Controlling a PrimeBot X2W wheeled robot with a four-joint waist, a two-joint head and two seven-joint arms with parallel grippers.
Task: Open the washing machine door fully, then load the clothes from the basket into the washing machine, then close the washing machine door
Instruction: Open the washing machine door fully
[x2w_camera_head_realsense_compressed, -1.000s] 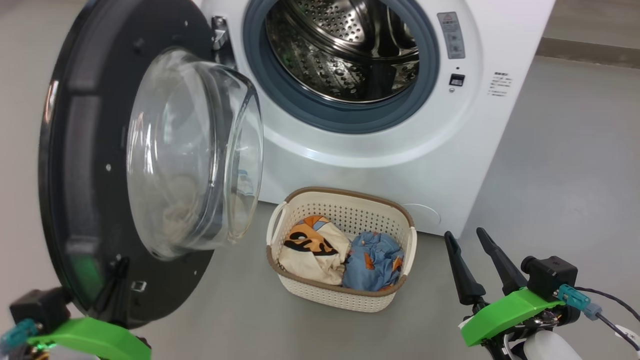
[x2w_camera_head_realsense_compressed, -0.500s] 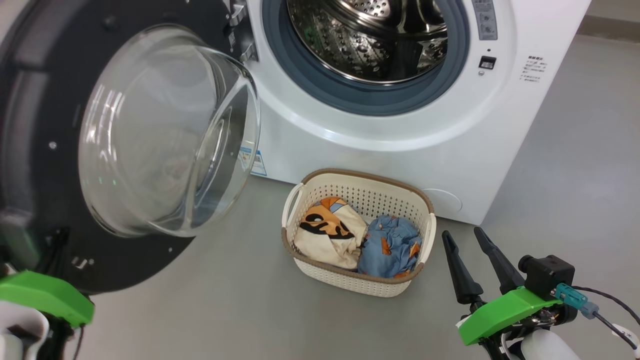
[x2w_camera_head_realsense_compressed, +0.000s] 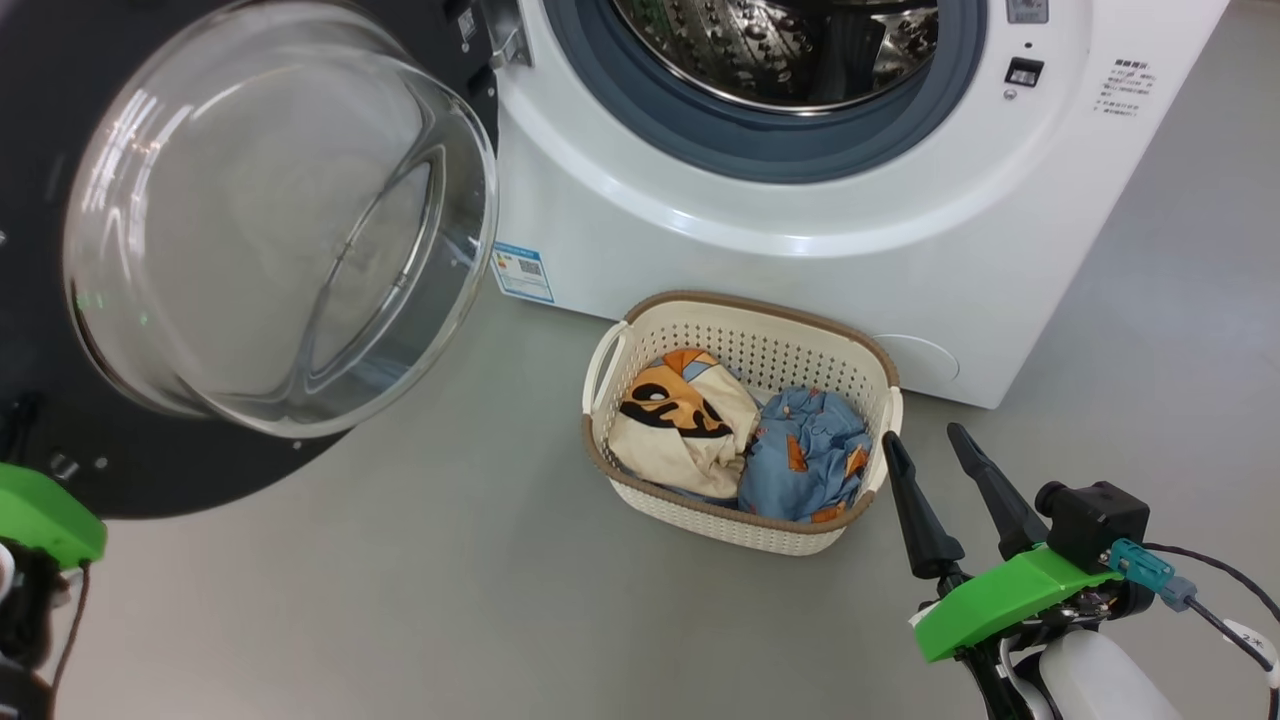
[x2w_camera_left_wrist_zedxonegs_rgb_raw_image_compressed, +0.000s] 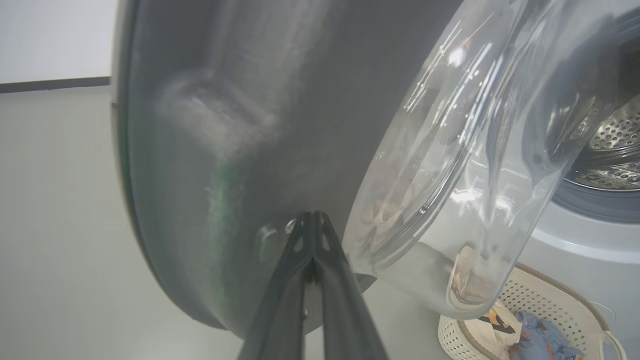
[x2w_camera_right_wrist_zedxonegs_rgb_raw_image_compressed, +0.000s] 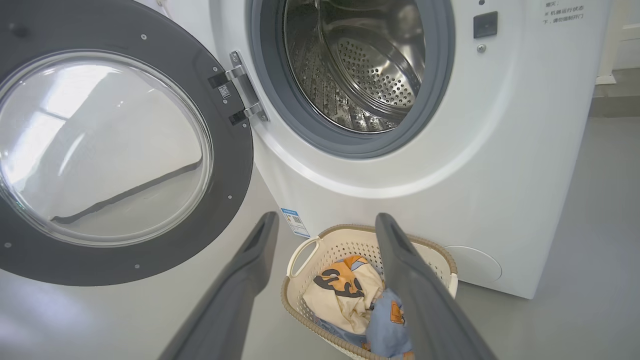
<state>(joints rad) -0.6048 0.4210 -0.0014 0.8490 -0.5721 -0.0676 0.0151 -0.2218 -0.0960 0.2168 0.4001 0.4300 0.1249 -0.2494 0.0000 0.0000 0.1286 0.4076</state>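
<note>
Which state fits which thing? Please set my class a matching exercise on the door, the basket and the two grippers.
Things:
1. washing machine door
2. basket
3. right gripper
4. left gripper

States:
A. fingers shut, close to the door
B. holds two garments
C. swung open
D. fingers apart, empty

Pairs: 1-C, 2-B, 3-D, 4-A
</note>
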